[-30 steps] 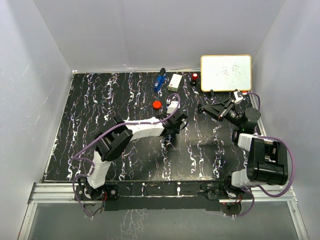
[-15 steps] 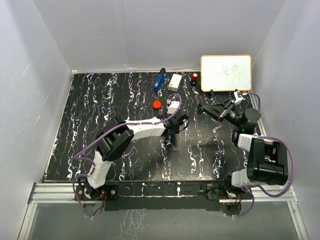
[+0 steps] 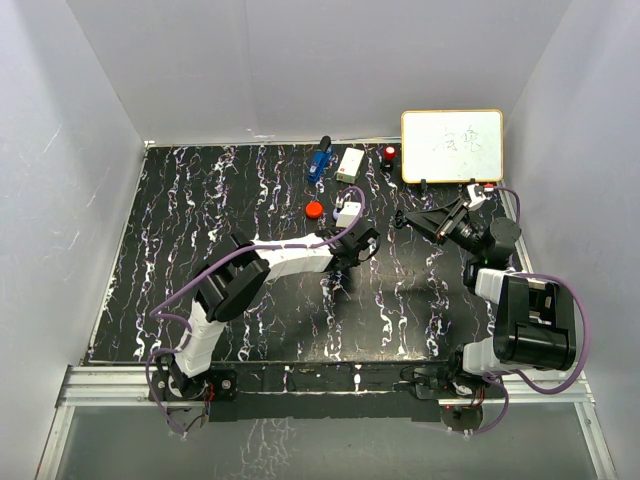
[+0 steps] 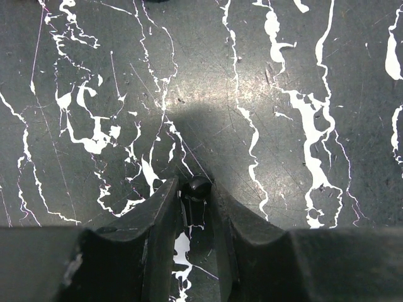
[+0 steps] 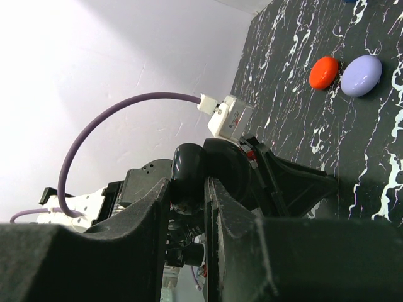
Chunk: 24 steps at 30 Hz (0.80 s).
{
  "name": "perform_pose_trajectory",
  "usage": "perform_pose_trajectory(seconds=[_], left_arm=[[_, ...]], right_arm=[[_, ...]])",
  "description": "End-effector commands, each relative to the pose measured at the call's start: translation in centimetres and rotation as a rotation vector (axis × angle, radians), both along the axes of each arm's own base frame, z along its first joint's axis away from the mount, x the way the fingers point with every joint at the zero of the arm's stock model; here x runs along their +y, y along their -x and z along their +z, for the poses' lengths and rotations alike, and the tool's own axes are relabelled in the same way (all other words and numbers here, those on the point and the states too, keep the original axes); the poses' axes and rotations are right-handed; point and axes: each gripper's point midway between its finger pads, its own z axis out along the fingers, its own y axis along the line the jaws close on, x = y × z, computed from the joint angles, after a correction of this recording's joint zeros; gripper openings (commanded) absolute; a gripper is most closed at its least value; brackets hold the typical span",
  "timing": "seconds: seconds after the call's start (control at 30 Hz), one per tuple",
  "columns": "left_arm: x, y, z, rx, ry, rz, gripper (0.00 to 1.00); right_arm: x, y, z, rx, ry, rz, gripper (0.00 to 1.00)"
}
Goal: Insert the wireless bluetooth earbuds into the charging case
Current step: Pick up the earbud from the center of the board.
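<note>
The black earbud [image 4: 198, 186] lies on the marbled table [image 4: 315, 75] about mid-table, right between the tips of my left gripper [image 4: 196, 196], which points down at it. My two fingers stand close on either side of its rounded head. Whether they pinch it or merely bracket it, I cannot tell. Only the head shows, so which way the stem runs is hidden; it may lie back into the slot between my fingers.

My right gripper [image 5: 187, 186] is clamped on a glossy black case [image 5: 189, 163]. It holds the case off the table, to the right of the bud and a little farther back, with its nose aimed left toward my left wrist. So the left arm is the one on the bud, and the carry, as I judge it, runs rightward to that case. The red case [image 5: 324, 72] and lavender case [image 5: 361, 75] sit side by side on the far side of my left wrist.
</note>
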Motion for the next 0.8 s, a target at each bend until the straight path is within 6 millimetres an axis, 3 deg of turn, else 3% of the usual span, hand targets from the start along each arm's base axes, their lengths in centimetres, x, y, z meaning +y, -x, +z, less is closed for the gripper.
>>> perform_pose_trajectory(seconds=[0.0, 0.23, 0.5, 0.77], left_arm=[[3.1, 3.0, -4.9, 0.147, -0.159, -0.026, 0.24], [3.3, 3.1, -5.2, 0.151, -0.17, -0.028, 0.23], [3.4, 3.0, -5.0, 0.144, -0.177, -0.034, 0.09], [3.3, 1.9, -1.8, 0.039, -0.141, -0.062, 0.0]], right_arm=[[-0.3, 0.0, 0.7, -0.058, 0.013, -0.002, 0.0], [-0.3, 0.1, 0.6, -0.057, 0.014, -0.001, 0.0], [-0.3, 0.0, 0.5, -0.053, 0.012, -0.003, 0.0], [-0.3, 0.0, 0.2, -0.048, 0.015, -0.002, 0.0]])
